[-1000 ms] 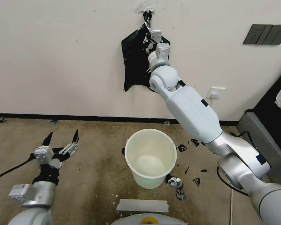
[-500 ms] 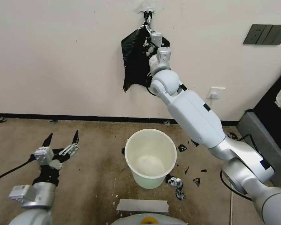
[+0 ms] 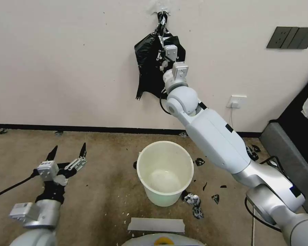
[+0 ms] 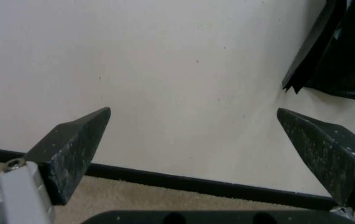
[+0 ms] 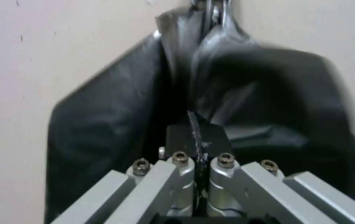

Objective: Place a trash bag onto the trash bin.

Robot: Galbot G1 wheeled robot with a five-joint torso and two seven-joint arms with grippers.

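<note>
Against the cream wall (image 3: 75, 68) the action is all up high, where the trash bag (image 3: 148, 66) is hanging from a wall hook (image 3: 162, 14), well above the carpeted floor (image 3: 102, 191). Compared with a second ago, the right arm is drawing back and down: the right gripper (image 3: 162, 42) is sitting lower under the hook than it was, and the black plastic is bunching and shifting with it, its lower edge pulling in. From the right wrist view the right gripper (image 5: 197, 137) has its fingers pressed together with a thin fold of the bag (image 5: 115, 102) caught between them, so the pinch appears to be holding. That looks like the start of peeling the bag off the hook, though its top knot is still looped there, so it is not free yet.

Down below, the trash bin (image 3: 165, 172) is standing upright and bare on the carpet, straight beneath the stretched arm, with small black scraps (image 3: 199, 161) scattered beside it. The left gripper (image 3: 68, 149) is hovering on the left, well above the floor and well apart from the bin, exactly where it was, its fingers (image 4: 71, 149) spread wide and holding nothing.
</note>
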